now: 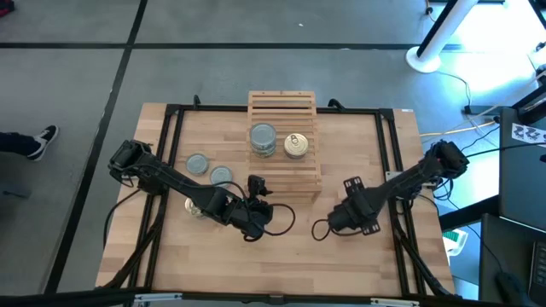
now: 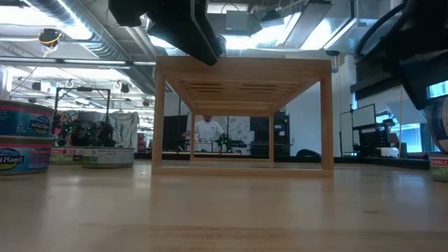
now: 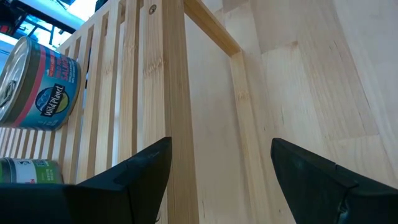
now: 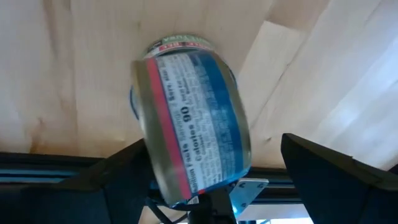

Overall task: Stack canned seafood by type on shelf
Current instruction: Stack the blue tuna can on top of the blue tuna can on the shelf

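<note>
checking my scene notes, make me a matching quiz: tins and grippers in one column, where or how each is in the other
Things:
1. stacked round grey-blue-topped tins
2. two single round grey-blue-topped tins
3. left gripper
4. right gripper

Places or states:
a. open, over tins to the right of the rack
b. on the light wooden slatted rack, beside a shiny golden-topped tin
c. open, at the rack's near edge
d. on the smooth wooden tabletop, left of the rack

Pairs: 1-b, 2-d, 3-c, 4-a
</note>
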Motion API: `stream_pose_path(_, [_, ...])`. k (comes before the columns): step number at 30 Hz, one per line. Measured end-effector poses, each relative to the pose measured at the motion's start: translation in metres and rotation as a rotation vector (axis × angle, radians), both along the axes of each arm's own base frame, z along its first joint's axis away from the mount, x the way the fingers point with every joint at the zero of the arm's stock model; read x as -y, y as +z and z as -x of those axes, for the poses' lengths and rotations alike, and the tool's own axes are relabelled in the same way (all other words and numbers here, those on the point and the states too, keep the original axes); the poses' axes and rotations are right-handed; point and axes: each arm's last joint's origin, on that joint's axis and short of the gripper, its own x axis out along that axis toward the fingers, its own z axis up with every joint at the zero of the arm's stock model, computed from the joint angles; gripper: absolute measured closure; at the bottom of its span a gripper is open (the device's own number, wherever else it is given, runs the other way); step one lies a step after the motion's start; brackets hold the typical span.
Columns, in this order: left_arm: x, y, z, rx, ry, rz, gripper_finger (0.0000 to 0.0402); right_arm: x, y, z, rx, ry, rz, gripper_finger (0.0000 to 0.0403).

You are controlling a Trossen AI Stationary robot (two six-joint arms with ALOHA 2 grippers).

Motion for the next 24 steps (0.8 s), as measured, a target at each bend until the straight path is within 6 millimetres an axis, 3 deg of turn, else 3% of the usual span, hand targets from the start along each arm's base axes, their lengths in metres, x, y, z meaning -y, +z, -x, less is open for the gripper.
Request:
stream_pose_path(16, [0.0, 0.0, 0.0, 0.0, 0.0, 0.0, 0.013, 0.0018, -0.0027, -0.0022, -0.021, -0.075, -0.083, 0.0068])
stream_pose_path(24, [0.0, 0.0, 0.0, 0.0, 0.0, 0.0, 0.013, 0.0018, -0.0026, -0.0022, -0.015, -0.109, -0.074, 0.0174])
